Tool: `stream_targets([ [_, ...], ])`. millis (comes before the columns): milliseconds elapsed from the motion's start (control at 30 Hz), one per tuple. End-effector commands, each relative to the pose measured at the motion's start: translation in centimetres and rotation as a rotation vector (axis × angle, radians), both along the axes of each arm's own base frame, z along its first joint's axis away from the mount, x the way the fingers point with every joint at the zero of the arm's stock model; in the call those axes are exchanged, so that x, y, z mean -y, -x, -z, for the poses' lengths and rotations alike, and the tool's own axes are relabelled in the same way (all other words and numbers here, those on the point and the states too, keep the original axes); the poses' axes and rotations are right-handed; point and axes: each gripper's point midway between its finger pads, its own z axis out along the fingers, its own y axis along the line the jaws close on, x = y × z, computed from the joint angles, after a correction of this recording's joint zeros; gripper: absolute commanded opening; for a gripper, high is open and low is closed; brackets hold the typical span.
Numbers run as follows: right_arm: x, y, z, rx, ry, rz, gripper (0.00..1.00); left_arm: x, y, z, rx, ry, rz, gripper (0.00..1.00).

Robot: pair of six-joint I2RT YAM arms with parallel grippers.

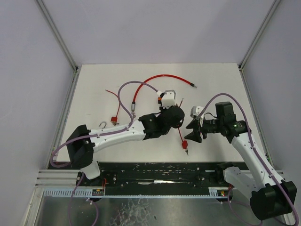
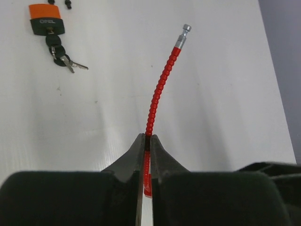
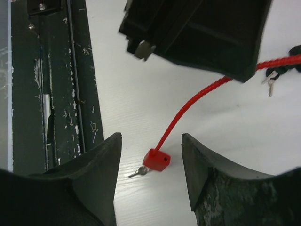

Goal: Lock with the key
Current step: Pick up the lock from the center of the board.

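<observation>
A small red lock body (image 3: pixel 157 160) hangs above the white table with a silver key (image 3: pixel 138 172) stuck in its near side. In the top view the lock body (image 1: pixel 185 143) and the key (image 1: pixel 187 151) lie between the two arms. Its red beaded cable (image 2: pixel 162 84) runs through my left gripper (image 2: pixel 146 136), which is shut on it. The cable's metal tip (image 2: pixel 186 29) hangs free beyond the jaws. My right gripper (image 3: pixel 151 141) hovers open over the lock body, one finger on each side and touching nothing.
An orange padlock (image 2: pixel 44 19) with a bunch of keys (image 2: pixel 63 60) lies ahead of the left gripper. A longer red cable (image 1: pixel 155 80) arcs across the back of the table. Another padlock (image 1: pixel 114 120) lies at the left. The dark rail (image 1: pixel 155 172) borders the near edge.
</observation>
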Motion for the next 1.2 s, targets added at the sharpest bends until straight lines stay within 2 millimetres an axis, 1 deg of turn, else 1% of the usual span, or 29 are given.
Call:
stream_targets([
  [0,-1.4,-1.7,-2.6,0.076,-0.1,-0.022,0.61,2.4,0.1,-3.8,0.1,0.196,0.132,0.0],
  [100,-1.5,-2.9,-2.6,0.069,-0.11,0.035,0.61,2.4,-0.3,-4.6,0.106,0.214,0.137,0.0],
  [267,-1.6,-4.6,-2.7,0.039,-0.147,0.14,0.61,3.9,-0.3,-6.0,0.12,0.245,0.184,0.0],
  [433,-1.5,-5.5,-2.2,0.004,-0.153,0.197,0.6,4.5,-0.5,-7.2,0.14,0.273,0.199,0.0],
  [633,-0.4,-7.2,-2.5,0.014,-0.152,0.317,0.58,4.8,-0.2,-8.1,0.143,0.302,0.218,0.0],
  [700,-0.1,-6.9,-3.3,0.017,-0.171,0.311,0.58,4.6,-0.2,-8.2,0.15,0.305,0.211,0.0],
  [733,0.0,-6.3,-4.0,0.027,-0.18,0.275,0.57,4.4,-0.2,-8.3,0.152,0.305,0.205,0.0],
  [800,0.1,-4.3,-5.4,0.057,-0.187,0.173,0.59,4.1,-0.3,-8.3,0.156,0.299,0.197,0.0],
  [867,0.6,-4.0,-6.3,0.082,-0.189,0.19,0.59,3.7,-0.3,-8.4,0.162,0.292,0.189,0.0],
  [933,1.3,-4.7,-6.3,0.095,-0.191,0.264,0.64,3.5,-0.3,-8.5,0.167,0.294,0.191,0.0],
  [1000,1.9,-5.6,-5.8,0.078,-0.193,0.329,0.68,3.5,-0.1,-8.6,0.169,0.3,0.204,0.0],
  [1067,1.4,-5.5,-5.5,0.031,-0.217,0.309,0.7,3.7,0.3,-8.7,0.17,0.312,0.223,0.0],
  [1133,0.7,-5.2,-5.1,-0.039,-0.252,0.272,0.7,3.9,0.5,-9.0,0.171,0.322,0.241,0.0],
  [1167,0.7,-5.5,-4.9,-0.049,-0.253,0.283,0.69,4.0,0.6,-9.1,0.172,0.327,0.249,0.0],
])
